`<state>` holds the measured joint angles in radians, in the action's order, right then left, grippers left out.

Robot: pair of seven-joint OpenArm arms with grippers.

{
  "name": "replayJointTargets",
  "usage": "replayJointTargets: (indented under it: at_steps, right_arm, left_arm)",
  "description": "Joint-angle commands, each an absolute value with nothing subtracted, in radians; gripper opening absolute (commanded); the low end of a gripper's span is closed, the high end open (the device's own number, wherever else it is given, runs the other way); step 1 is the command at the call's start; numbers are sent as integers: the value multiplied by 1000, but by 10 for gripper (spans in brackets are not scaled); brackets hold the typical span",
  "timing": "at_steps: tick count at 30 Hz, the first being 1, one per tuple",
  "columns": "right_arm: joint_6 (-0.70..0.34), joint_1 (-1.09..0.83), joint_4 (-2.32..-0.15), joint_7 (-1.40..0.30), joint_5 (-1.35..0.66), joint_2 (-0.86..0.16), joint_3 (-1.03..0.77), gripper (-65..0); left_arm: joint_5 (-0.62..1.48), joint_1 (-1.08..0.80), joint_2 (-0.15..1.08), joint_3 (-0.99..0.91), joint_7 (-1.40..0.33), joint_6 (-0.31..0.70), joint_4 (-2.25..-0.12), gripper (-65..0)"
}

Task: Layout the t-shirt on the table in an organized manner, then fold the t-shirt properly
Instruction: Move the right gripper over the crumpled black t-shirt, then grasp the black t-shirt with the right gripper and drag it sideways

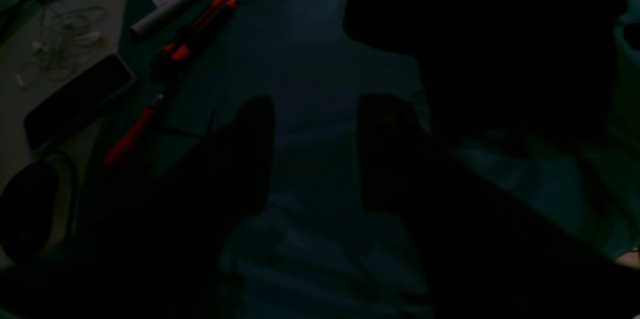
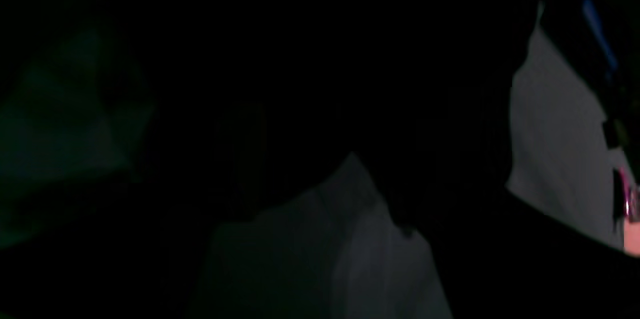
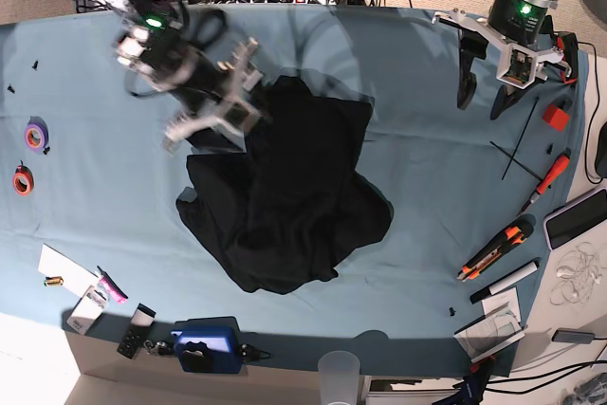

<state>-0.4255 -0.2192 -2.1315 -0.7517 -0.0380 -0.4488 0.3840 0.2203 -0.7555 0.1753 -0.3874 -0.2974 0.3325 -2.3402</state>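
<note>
Surface: the table [image 3: 85, 206], covered in light teal-blue cloth, seen from above in the base view.

Near edge: a translucent cup [image 3: 340, 373], a blue box [image 3: 204, 346], white cards [image 3: 59, 267] and a pink marker [image 3: 113, 286] toward one corner. On the other side: an orange-handled cutter [image 3: 491, 253], a white marker [image 3: 507, 281], a red screwdriver [image 3: 547, 177], a phone [image 3: 577, 218].

Centre: the t-shirt [image 3: 289, 196], black, lying crumpled in a loose heap, not laid flat; no print is showing.

Side edge: a purple tape roll [image 3: 36, 135] and a red tape roll [image 3: 23, 179], just beside each other.

Far: the right gripper [image 3: 216, 119] sits at the heap's far upper edge, its jaws spread wide; contact with the cloth cannot be told, and the right wrist view is too dark to help. The left gripper [image 1: 316, 151] hangs well apart from the shirt above bare cloth, fingers parted, nothing between them.
</note>
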Motion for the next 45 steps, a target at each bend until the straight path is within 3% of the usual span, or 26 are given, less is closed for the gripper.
replayJointTargets:
  at_steps: [1, 17, 25, 30, 39, 41, 45]
  right_arm:
    - [-420, -203, -2145, -746, -32, -457, 396, -289]
    - [-350, -196, -2141, -698, -22, -457, 437, -289]
    - [-345, -124, -1912, -664, -17, -456, 438, -289]
    - [-376, -102, -1905, -653, -38, -453, 438, -289]
    - [-408, -94, -1808, -632, -39, -315, 438, -290]
    - [-406, -94, -1783, -632, -33, -296, 438, -351]
    - [-289, -91, -1788, -653, -32, -279, 437, -605]
  left_arm:
    - [228, -762, 180, -390, -272, 330, -2356, -364]
    - [228, -762, 180, -390, -272, 333, -2356, -364]
    - [228, -762, 177, -390, -272, 333, -2356, -364]
    - [228, -762, 177, -390, -272, 332, -2356, -364]
    - [228, -762, 177, -390, -272, 332, -2356, -364]
    - [228, -762, 177, -390, -272, 332, -2356, -364]
    - [228, -762, 177, -390, -272, 333, -2356, -364]
